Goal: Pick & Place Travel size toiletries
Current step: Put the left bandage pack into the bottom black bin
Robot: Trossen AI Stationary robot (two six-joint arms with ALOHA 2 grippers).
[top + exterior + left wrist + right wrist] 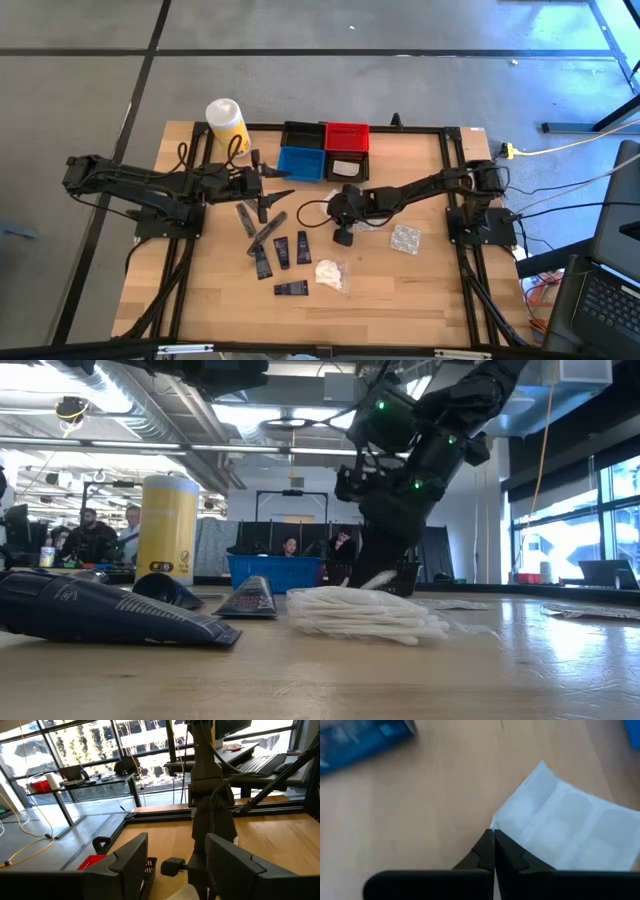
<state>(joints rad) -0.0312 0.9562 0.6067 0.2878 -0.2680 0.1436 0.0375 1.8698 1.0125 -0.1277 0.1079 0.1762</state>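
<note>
Several flat dark tubes (282,252) lie on the wooden table's (420,300) middle, with a white wad in clear wrap (330,273) near them. One clear packet (405,238) lies farther right. My right gripper (345,222) slants down, shut on another clear packet (565,830); a dark blue tube (360,742) lies beyond it. In the low view the right gripper (385,575) stands behind the wad (360,615). My left gripper (272,190) hovers open over the left of the table, its fingers (130,865) level and touching nothing. My right gripper pinches the clear packet by a corner of its thin edge (496,826) between the free ends of its two fingers (485,852). It comes slanting down from the table's right side. The rest of the packet spreads flat beyond the fingertips; whether it is clear of the table I cannot tell.
Small bins stand at the back: black (302,135), red (346,136), blue (301,162) and a black one holding something white (346,167). A yellow container with a white top (227,125) stands at the back left. People sit in the room beyond the table (90,535).
</note>
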